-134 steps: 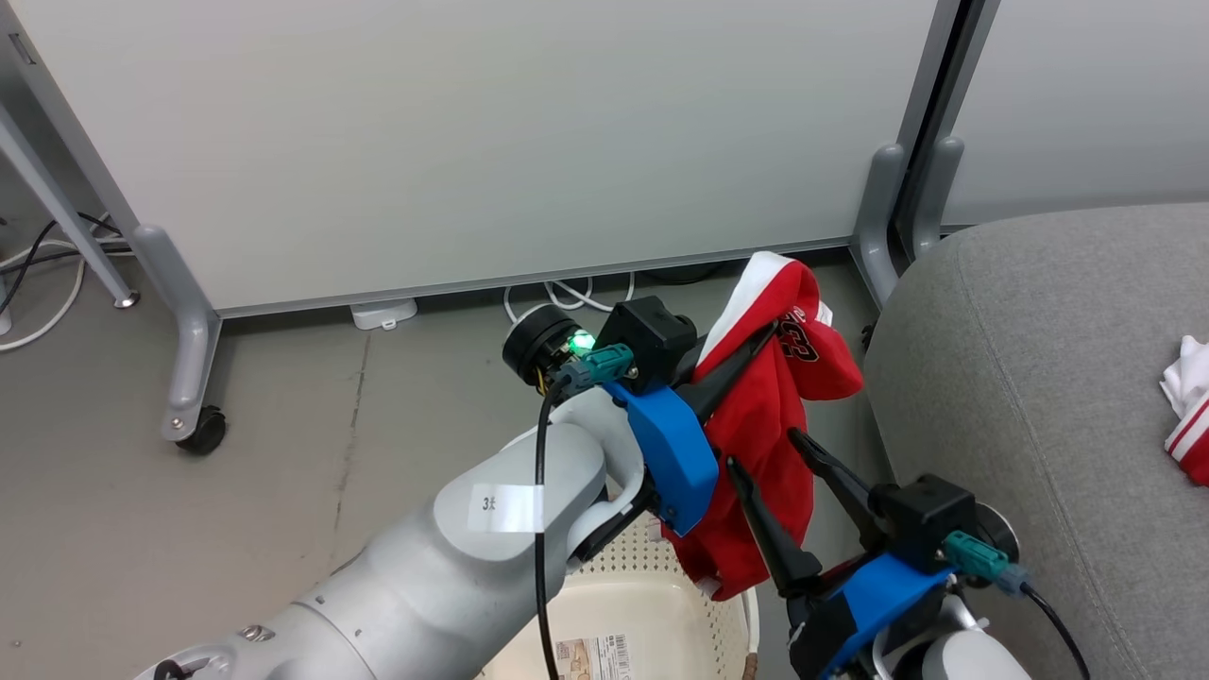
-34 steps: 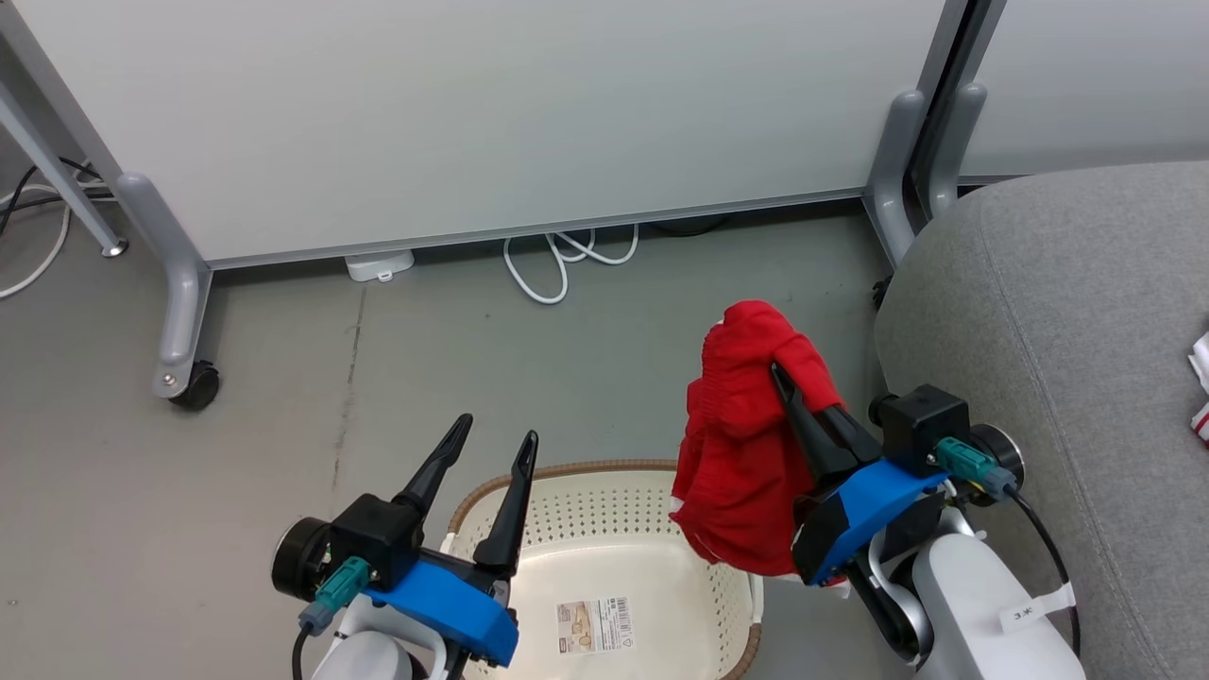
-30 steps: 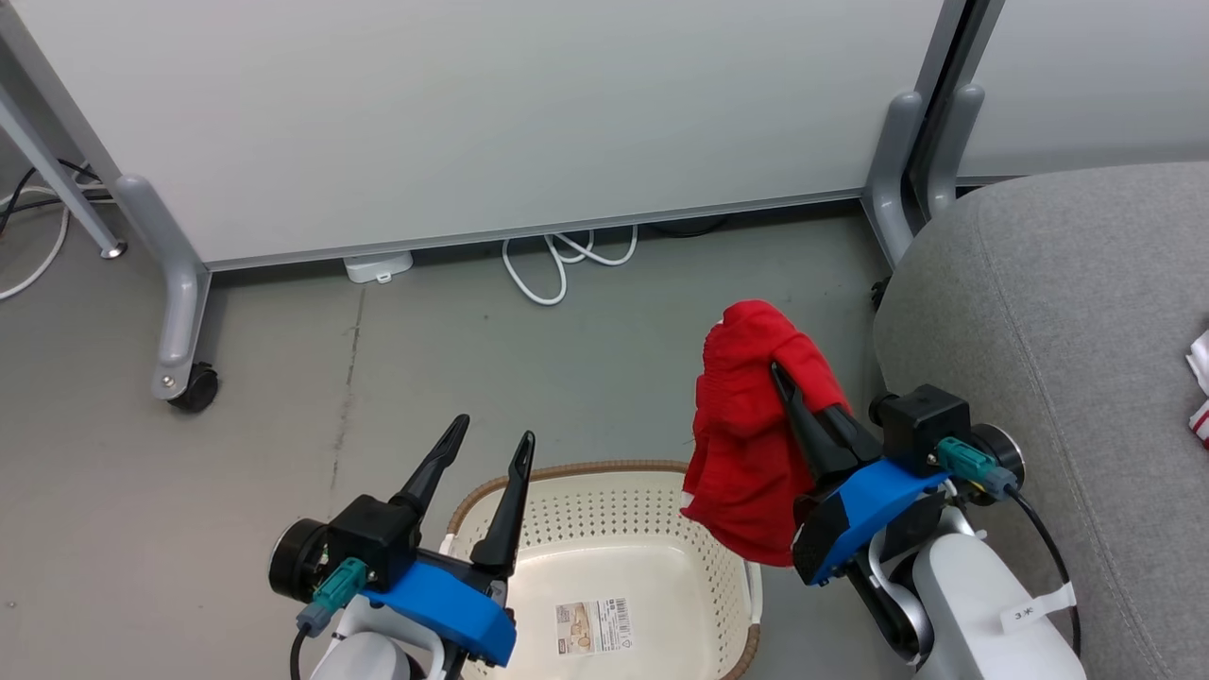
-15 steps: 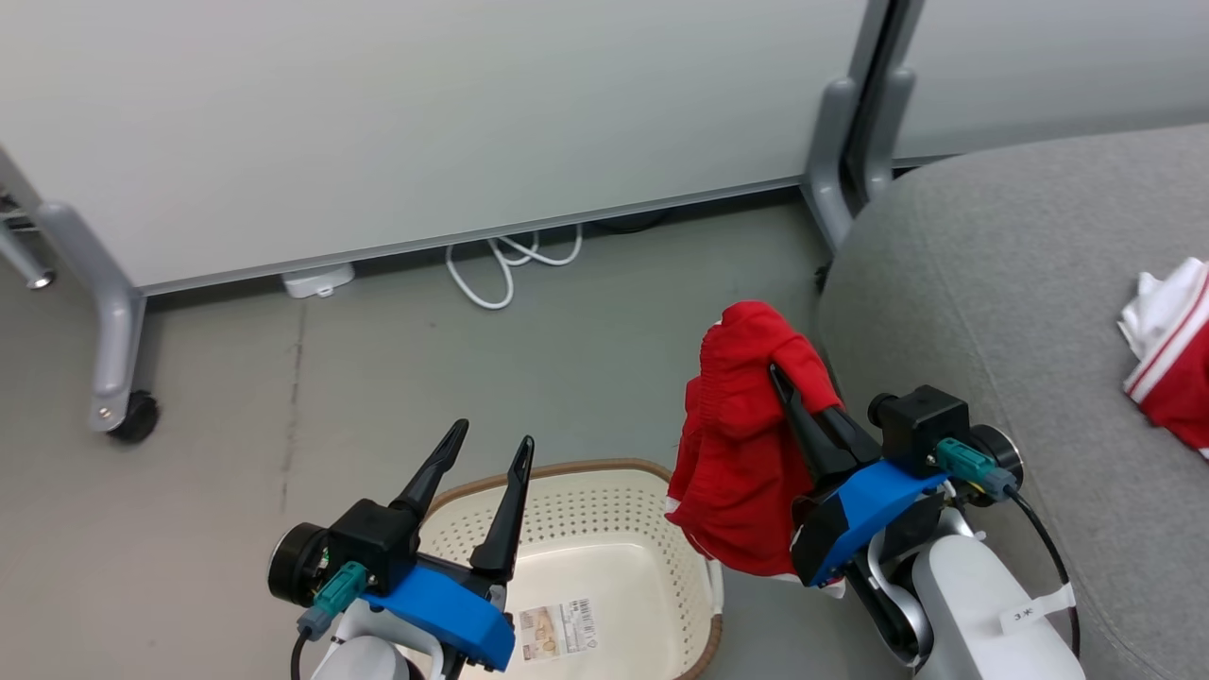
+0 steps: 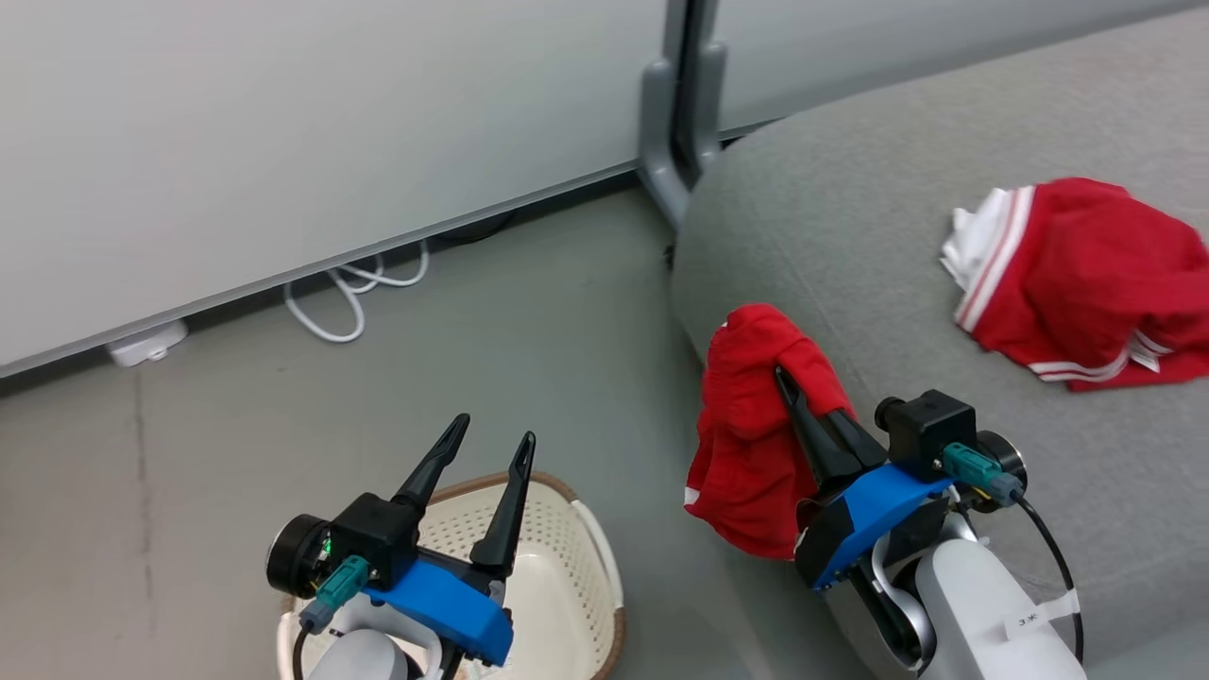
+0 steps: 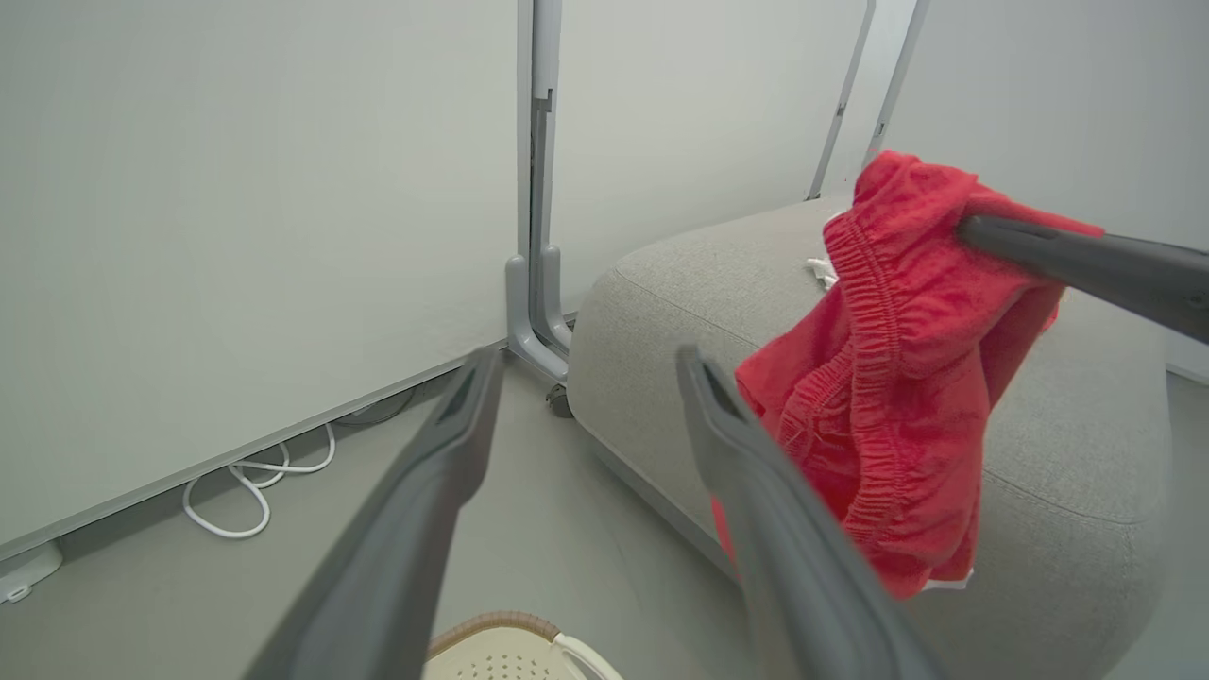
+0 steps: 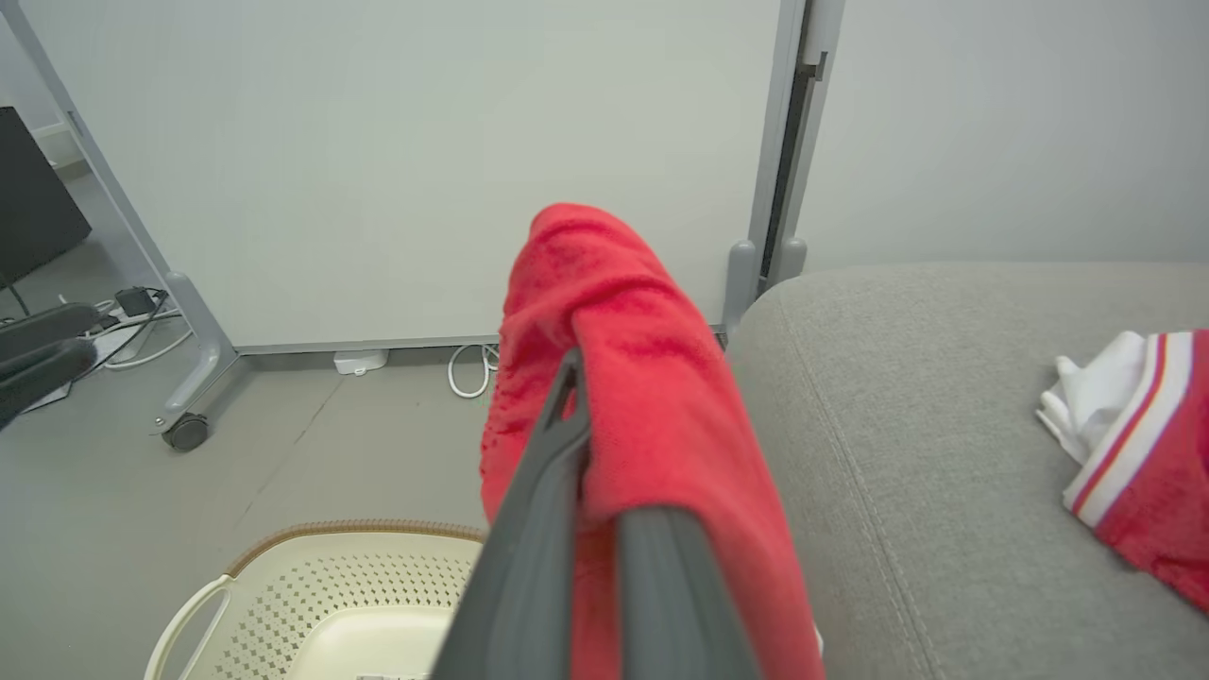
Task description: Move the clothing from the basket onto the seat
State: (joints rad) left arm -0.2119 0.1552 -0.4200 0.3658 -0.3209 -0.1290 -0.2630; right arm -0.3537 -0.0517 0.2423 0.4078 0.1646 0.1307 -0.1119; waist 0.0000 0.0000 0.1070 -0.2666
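Note:
My right gripper [image 5: 782, 374] is shut on a nearly all-red garment [image 5: 746, 425] that hangs from its fingers in the air by the near-left edge of the grey seat [image 5: 850, 236]. The same garment [image 7: 642, 425] drapes over the fingers in the right wrist view and hangs at the right in the left wrist view [image 6: 897, 378]. A red garment with white stripe trim [image 5: 1077, 279] lies on the seat. My left gripper [image 5: 491, 439] stands open above the cream basket [image 5: 567, 567], nothing between its fingers. The basket's inside looks bare where it shows.
Grey partition panels [image 5: 283, 123] with a metal foot [image 5: 675, 151] stand behind the seat's corner. A white cable [image 5: 349, 293] and a small white box [image 5: 146, 345] lie on the floor under the panel. A castor leg [image 7: 189, 416] stands at the left.
The head camera has swung right, so the seat and the striped garment on it show more fully. Both grippers keep their pose; the red garment still hangs from the right one.

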